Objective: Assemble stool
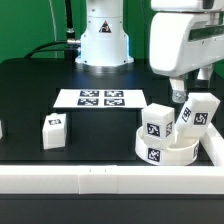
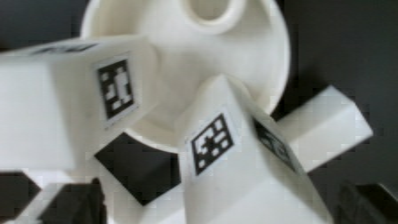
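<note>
- The fingers [image 1: 180, 96] hang spread wide with nothing between them, poised above the cluster of parts toward the exterior view's right.
- The round seat [image 1: 168, 152] lies flat on the dark surface [image 1: 100, 140], close to the white rail [image 1: 110, 178] along the front.
- Two legs crowd the seat. The near leg [image 1: 157, 122] stands at or on its rim, and the far leg [image 1: 200, 113] is just behind.
- In the wrist view both lean tilted across the disc's edge. Both look set into the seat.
- The third leg [image 1: 54, 131] sits alone, well apart toward the exterior view's left, nearer the marker board [image 1: 100, 98].
- By my reckoning the job is well along. Two legs look joined, so only the third is yet to be fitted.
</note>
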You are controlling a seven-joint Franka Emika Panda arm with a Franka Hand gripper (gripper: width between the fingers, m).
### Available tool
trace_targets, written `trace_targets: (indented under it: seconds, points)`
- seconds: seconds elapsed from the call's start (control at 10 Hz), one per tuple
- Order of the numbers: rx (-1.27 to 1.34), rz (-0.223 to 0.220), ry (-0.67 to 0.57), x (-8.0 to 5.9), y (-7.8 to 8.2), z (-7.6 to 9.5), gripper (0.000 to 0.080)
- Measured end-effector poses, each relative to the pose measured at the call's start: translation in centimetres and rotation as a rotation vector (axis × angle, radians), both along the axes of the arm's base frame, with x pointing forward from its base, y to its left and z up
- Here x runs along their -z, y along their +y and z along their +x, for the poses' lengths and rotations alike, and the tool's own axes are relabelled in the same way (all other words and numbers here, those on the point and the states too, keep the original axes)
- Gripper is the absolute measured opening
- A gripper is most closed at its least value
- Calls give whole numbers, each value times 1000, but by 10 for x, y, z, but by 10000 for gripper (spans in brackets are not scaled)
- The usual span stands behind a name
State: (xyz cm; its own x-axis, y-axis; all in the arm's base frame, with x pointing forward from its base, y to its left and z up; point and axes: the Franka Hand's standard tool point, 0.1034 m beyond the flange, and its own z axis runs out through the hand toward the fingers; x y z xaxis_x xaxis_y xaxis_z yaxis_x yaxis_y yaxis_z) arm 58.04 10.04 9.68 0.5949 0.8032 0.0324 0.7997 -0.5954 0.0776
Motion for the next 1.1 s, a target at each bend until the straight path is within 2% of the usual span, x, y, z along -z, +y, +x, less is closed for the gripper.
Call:
trace_targets:
  seconds: [0.4,0.5,0.8,1.1]
  points:
    - [-235,-49,6,1,-7,0,649]
    - [-388,-80,15,4,-6,0,649]
    - [-626,-140,32,8,3,4,649]
    - [-628,-142,46,12,7,4,649]
